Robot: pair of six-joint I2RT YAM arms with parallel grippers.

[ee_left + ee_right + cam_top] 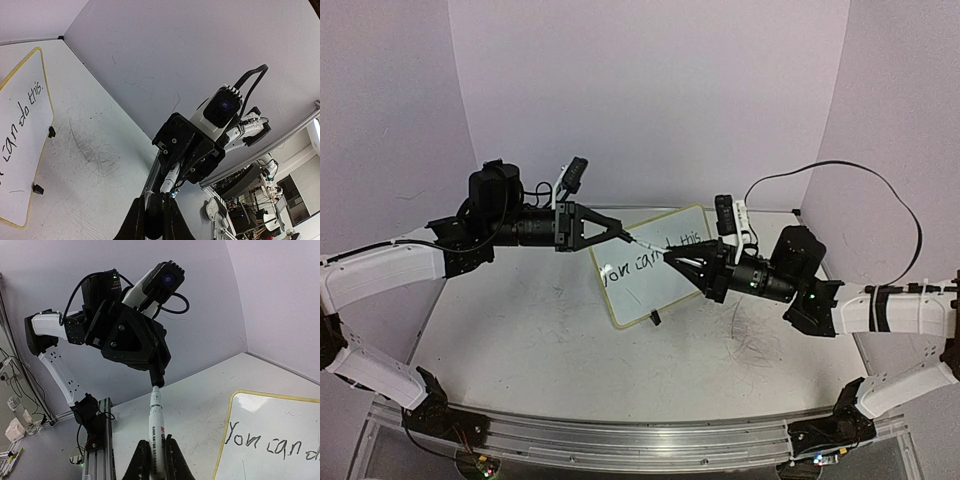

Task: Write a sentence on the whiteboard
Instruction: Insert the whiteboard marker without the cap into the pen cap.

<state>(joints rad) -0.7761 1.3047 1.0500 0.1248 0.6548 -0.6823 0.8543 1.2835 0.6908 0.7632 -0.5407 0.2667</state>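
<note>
Both my jaws clamped on marker point(156, 420): right gripper point(156, 450) on barrel, left gripper point(154, 215) on tip. Whiteboard point(645, 295) beneath: looks light, stiff, tippy; I'd take rim.

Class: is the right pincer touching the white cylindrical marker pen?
Touching. The right wrist view shows the white cylindrical marker pen clamped between the fingers of the right pincer.

Your top camera looks down from behind the left arm point(390, 270) and right arm point(905, 310). Each wrist camera sits close behind its fingers point(134, 222) — past their tips, the other arm. All share the whiteboard point(650, 280).
</note>
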